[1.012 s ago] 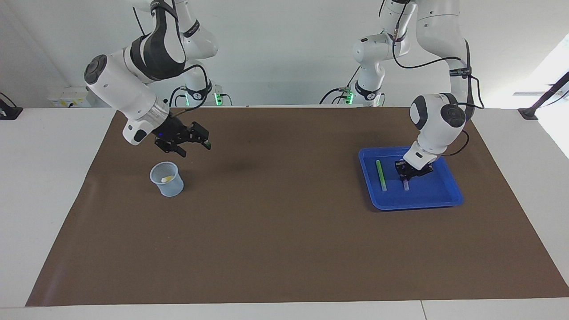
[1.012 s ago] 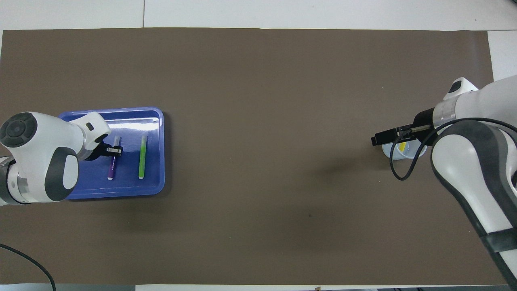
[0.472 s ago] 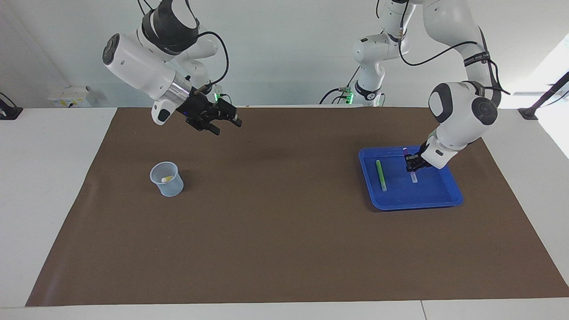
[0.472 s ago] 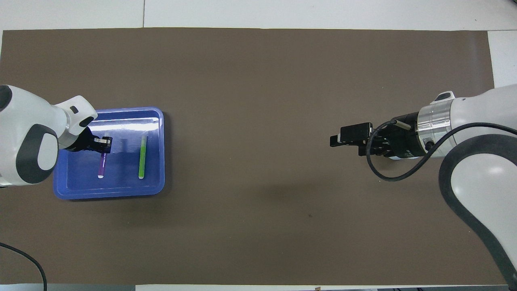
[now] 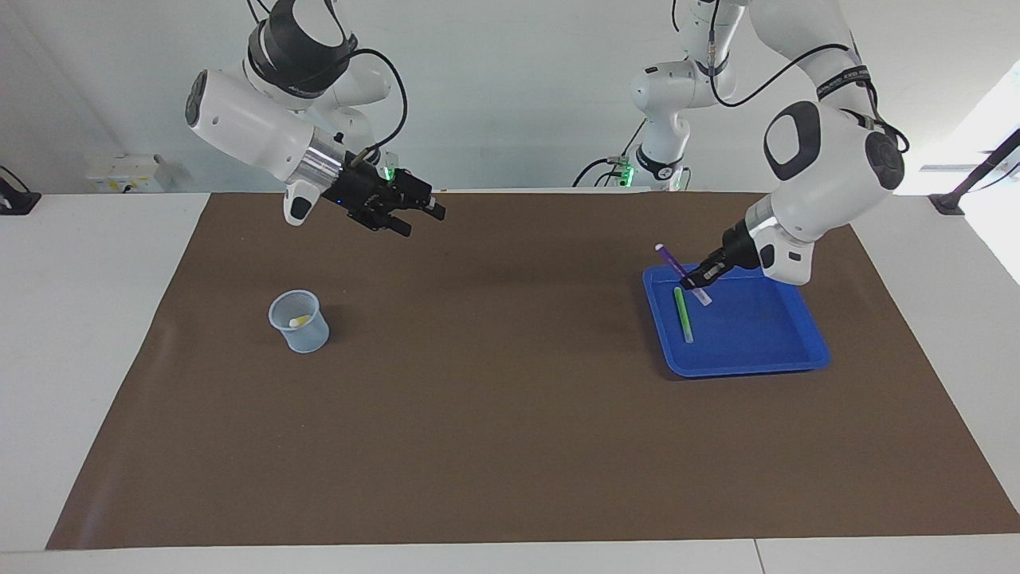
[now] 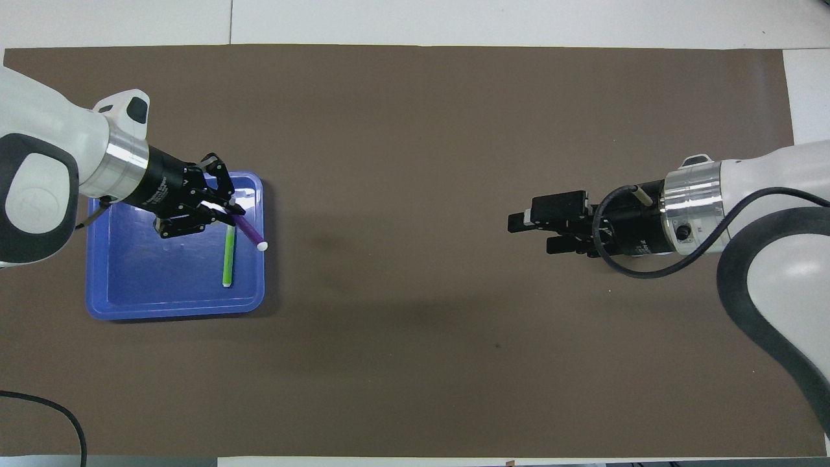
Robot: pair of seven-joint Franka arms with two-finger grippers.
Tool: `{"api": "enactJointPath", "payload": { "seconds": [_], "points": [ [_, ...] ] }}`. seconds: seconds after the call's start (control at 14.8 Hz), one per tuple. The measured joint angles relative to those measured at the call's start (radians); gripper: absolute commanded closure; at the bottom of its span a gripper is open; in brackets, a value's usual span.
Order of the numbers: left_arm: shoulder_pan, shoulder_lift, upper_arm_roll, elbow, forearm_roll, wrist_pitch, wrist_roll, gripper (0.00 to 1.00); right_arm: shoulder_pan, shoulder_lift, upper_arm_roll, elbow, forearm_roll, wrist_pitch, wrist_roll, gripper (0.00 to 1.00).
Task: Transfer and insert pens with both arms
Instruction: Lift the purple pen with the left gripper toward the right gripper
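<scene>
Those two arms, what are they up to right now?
They are moving pens from a blue tray into a cup. The left gripper holds the purple pen tilted in the air over the tray's edge. The green pen lies in the tray, and the yellow pen is already in the cup. The right gripper is open, up over the mat and pointing toward the other arm, probably ready for a handover.

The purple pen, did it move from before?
Yes. The purple pen lay in the blue tray; now the left gripper holds it tilted above the tray's edge, over the green pen.
</scene>
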Motion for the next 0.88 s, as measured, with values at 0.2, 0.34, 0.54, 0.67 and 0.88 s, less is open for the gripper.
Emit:
{"api": "enactJointPath", "payload": {
  "seconds": [0.2,0.34,0.54,0.67,0.88],
  "points": [
    [-0.079,-0.022,-0.014,-0.001,-0.091,0.048,-0.378,1.00,0.022,0.000,0.001,0.000,0.029,0.030,0.015,0.00],
    [-0.127,-0.027,-0.016,-0.010,-0.160,0.111,-0.553,1.00,0.030,0.000,0.002,0.000,0.056,0.064,0.023,0.00],
    [-0.190,-0.037,-0.018,-0.067,-0.299,0.218,-0.682,1.00,0.074,0.000,0.006,-0.003,0.061,0.134,0.049,0.00],
    [-0.236,-0.054,-0.019,-0.117,-0.361,0.300,-0.746,1.00,0.122,0.000,0.009,-0.007,0.061,0.223,0.095,0.00],
    [-0.307,-0.073,-0.020,-0.169,-0.442,0.432,-0.841,1.00,0.196,0.003,0.013,-0.018,0.061,0.345,0.121,0.00]
  ]
}}
